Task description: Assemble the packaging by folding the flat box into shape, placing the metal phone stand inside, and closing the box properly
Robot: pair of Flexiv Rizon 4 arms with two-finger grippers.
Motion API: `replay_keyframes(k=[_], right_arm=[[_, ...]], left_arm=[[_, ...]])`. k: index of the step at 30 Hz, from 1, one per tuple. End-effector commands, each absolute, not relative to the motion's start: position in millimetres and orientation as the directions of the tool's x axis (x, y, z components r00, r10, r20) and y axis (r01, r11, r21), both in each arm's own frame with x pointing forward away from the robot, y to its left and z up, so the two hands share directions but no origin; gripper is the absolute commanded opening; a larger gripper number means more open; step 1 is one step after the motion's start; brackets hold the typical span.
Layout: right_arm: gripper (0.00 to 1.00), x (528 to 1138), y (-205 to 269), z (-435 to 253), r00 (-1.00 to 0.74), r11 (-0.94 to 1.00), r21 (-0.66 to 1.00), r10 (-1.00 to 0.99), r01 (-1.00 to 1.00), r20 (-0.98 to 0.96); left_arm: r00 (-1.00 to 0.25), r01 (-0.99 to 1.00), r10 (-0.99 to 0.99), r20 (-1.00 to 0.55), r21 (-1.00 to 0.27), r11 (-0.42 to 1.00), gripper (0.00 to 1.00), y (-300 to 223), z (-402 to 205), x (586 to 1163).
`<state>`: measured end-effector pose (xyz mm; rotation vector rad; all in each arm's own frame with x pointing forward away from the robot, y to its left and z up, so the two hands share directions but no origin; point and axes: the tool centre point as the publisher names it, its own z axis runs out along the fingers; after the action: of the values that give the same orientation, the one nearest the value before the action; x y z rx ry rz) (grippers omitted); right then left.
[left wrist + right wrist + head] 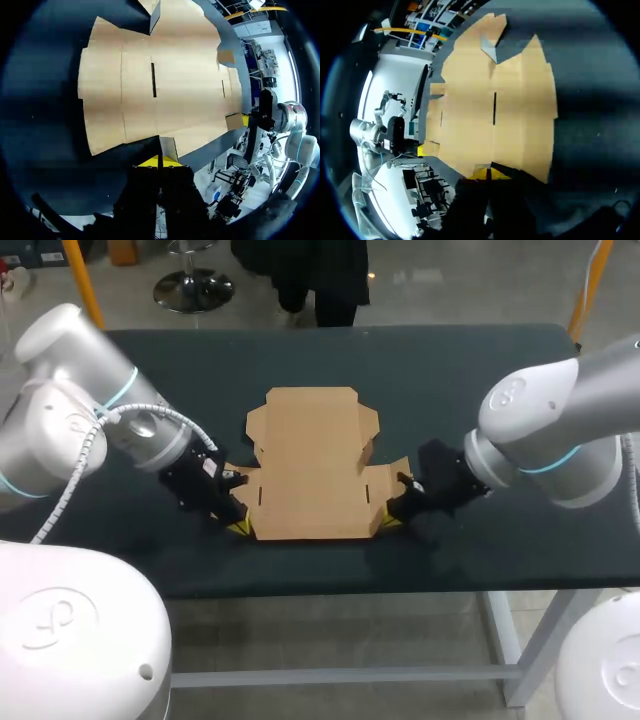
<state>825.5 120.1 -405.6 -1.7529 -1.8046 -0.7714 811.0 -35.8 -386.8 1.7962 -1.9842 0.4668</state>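
Left gripper (159, 161) of mine sits at the near left corner of the box (310, 465), its 2 yellow tips drawn narrow and pinched on a bit of cardboard edge that stands up there. Right gripper (487, 173) is at the near right corner, its tips likewise close together on the raised edge. Otherwise the box lies unfolded and flat in the middle of the dark table (450, 370), between my 2 arms, its widest panel pointing away from me.

Head camera: looking down from above and behind on table (300, 350). Wrist cameras: facing each other closely across flat box (310, 465).
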Motion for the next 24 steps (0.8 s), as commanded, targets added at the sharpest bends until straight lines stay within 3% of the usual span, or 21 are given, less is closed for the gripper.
replay_keyframes(k=[1,24], right_arm=[[0.0,825,123,-404,-0.045,0.011,0.053,0.722,0.999,0.691],[0.0,825,131,-402,-0.074,0.039,0.068,0.756,0.997,0.65]], left_arm=[[-0.083,-0.993,-0.859,0.506,0.035,0.117,0.0,-42,-385,811],[-0.123,-0.987,-0.859,0.497,0.032,0.159,0.0,-56,-385,809]])
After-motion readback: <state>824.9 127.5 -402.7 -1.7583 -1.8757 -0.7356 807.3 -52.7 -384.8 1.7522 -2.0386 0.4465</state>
